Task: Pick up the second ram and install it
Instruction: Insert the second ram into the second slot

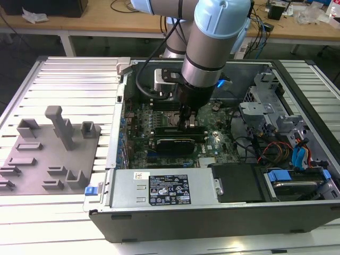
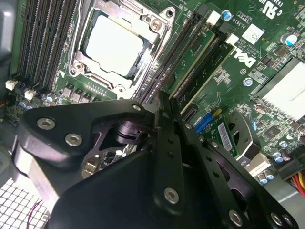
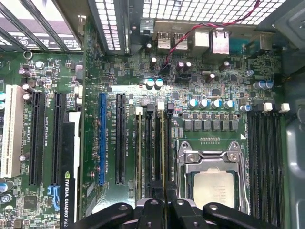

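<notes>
The open computer case [image 1: 212, 212] lies on the metal worktop [image 1: 64, 85], and the arm [image 1: 212, 48] reaches down into it from above. Inside, the motherboard [image 3: 214, 86] takes most of the floor of the case. The black graphics card [image 1: 172, 144] lies just beside the fingers, on the side toward the grey power supply [image 1: 164, 188]. The processor socket [image 3: 213, 176] is on the other side of the fingers, close to them, with a bank of memory slots [image 3: 264, 148] beyond it.

The gripper [image 1: 187, 123] stands low over the nearer bank of memory slots [image 3: 155, 148], between the socket and the long expansion slots [image 3: 119, 138]. In the second wrist view the two black fingers [image 2: 164, 124] are drawn close together, almost touching, and the narrow green stick that runs forward from their tips along the slots seems to be the second ram [image 2: 200, 67]. I judge that they grip its edge, but the contact itself is hidden behind the fingers.

The step in hand appears to be the installing: the stick is already at its slot, beside another green module [image 2: 217, 78]. To seat it would call for a straight push down, with the stick parallel to the slot and the white latches [image 2: 213, 18] at the ends free to close.
</notes>
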`<state>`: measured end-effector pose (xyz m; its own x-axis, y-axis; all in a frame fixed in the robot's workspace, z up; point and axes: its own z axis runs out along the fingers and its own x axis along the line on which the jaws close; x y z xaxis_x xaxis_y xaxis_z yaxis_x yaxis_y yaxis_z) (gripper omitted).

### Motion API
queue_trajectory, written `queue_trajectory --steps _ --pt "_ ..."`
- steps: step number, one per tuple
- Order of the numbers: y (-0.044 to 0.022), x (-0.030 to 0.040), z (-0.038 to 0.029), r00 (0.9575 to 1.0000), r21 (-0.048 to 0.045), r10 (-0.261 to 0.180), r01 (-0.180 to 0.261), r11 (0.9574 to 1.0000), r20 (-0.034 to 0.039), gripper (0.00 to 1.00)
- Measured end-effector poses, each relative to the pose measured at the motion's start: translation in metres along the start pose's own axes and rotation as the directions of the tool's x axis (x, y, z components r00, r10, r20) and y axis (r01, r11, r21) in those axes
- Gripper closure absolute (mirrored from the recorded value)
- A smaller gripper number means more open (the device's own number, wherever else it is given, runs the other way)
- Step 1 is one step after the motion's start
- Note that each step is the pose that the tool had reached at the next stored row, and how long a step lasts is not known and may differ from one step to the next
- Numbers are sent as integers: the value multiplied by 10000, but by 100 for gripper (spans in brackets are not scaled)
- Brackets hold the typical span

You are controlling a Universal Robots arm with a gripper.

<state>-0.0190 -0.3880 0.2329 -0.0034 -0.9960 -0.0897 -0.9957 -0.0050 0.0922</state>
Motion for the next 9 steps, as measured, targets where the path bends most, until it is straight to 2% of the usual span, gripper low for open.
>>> queue_trajectory --steps 9 --pt "10 1 19 10000 -3 7 -7 10000 3 87"
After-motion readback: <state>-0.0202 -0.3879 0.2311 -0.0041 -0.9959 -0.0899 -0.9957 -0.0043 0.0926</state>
